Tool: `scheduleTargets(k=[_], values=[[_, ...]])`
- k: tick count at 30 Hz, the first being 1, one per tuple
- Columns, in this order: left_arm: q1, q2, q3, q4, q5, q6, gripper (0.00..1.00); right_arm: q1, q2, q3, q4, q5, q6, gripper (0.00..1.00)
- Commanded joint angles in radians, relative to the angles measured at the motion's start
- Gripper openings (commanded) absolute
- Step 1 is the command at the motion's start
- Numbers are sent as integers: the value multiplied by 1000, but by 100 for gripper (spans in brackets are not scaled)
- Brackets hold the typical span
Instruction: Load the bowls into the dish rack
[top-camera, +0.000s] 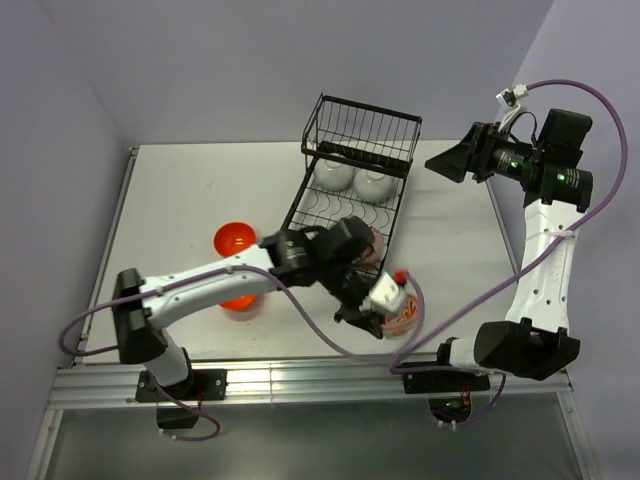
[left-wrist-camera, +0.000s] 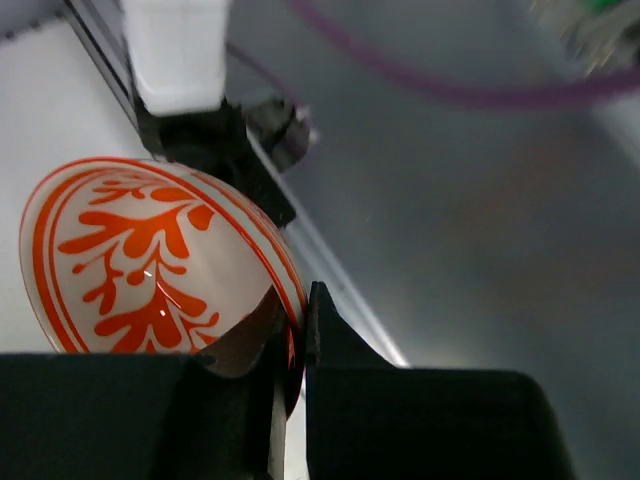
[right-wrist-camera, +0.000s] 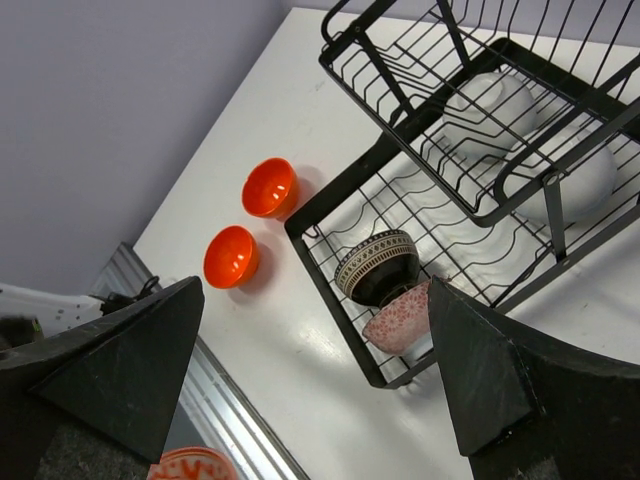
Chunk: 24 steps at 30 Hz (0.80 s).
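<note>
**Top view**
- left gripper (top-camera: 388, 308): nearly closed, clamped on the rim of the orange-and-white bowl (top-camera: 404, 320), just off the near right corner of the dish rack (top-camera: 362, 128)
- right gripper (top-camera: 445, 160): jaws wide apart with nothing in them, up in the air off the rack's far right side
- white bowl (top-camera: 333, 175): at the rack's far end, tucked under the raised basket, with a second white bowl (top-camera: 373, 184) right beside it
- orange-red bowl (top-camera: 235, 238): on the table left of the rack
- other orange-red bowl (top-camera: 243, 302): also left of the rack, nearer, half hidden by the left arm

**Left wrist view**
- grip: fingers (left-wrist-camera: 400, 410) almost together, pinching the bowl's rim — the bowl is tipped up on edge, leafy orange pattern facing the camera

**Right wrist view**
- right fingers (right-wrist-camera: 110, 370): spread wide, nothing between them, looking down over the rack
- brown bowl (right-wrist-camera: 378, 266): in the rack's flat tray by its near corner, touching a pale red-patterned bowl (right-wrist-camera: 400, 320)
- white pair: under the rack's basket tier
- orange-red pair: on the table beside the rack — not touching it
</note>
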Motion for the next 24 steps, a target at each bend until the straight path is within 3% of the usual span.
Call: scheduleTargets(k=[1,2,3,4,6,12,17,24], values=[[132,-127,-106,333,298,-507,0,-7,3,39,35,-22,27,100],[222,-191,-171,474,313,-657,0,-7,5,37,35,-22,29,100],[264,-223,-238,791,304,-933,0,-7,5,36,35,-19,29,100],[307,-251,-348,904,289,-1041,0,-7,8,35,34,-19,29,100],[418,-296,-426,1062,239,-1240,0,-7,13,39,28,-17,26,100],[657,-316,-572,1220,162,-1514,0,-7,25,37,17,-8,14,100],[830,-212,-707,1534,128,-1802,0,-5,22,13,-2,33,-32,100],[903,-23,-759,1850,60,-2057,0,-2,14,-18,14,46,-29,100]])
